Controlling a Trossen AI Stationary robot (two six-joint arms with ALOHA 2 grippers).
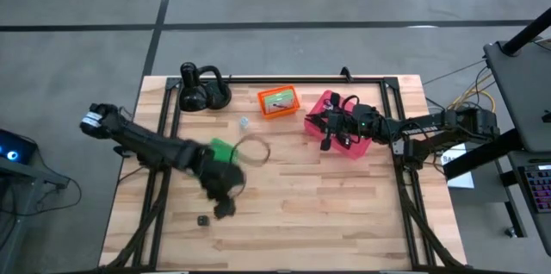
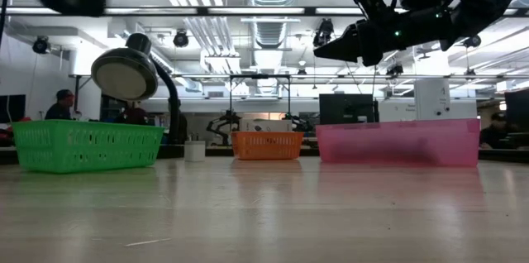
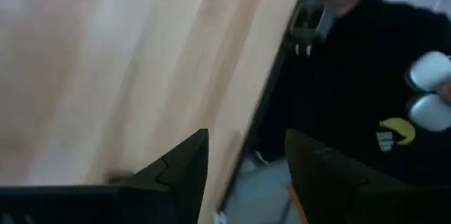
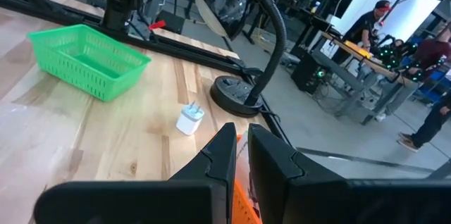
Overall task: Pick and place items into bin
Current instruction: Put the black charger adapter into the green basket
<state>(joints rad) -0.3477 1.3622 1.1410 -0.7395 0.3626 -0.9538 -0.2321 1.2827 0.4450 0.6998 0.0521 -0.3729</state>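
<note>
My left gripper (image 1: 224, 205) hovers over the near-left part of the table, open (image 3: 246, 153), with nothing between its fingers. A tiny black block (image 1: 203, 221) lies on the wood just beside it. A thin loop of my left arm's own cable hangs in the air over the table. The small white piece (image 1: 244, 122) (image 4: 189, 120) stands on the table near the lamp. My right gripper (image 1: 330, 129) hangs above the pink bin (image 1: 337, 112), high over it in the low view (image 2: 340, 50), shut (image 4: 243, 146), and nothing shows between its fingers. A pale green packet lies in the orange bin.
A green basket (image 1: 222, 146) (image 2: 87, 145) sits partly under my left arm. An orange bin (image 1: 278, 100) (image 2: 266, 144) stands at the far middle, and a black desk lamp (image 1: 202, 89) (image 4: 239, 13) at the far left. People work in the room beyond the table.
</note>
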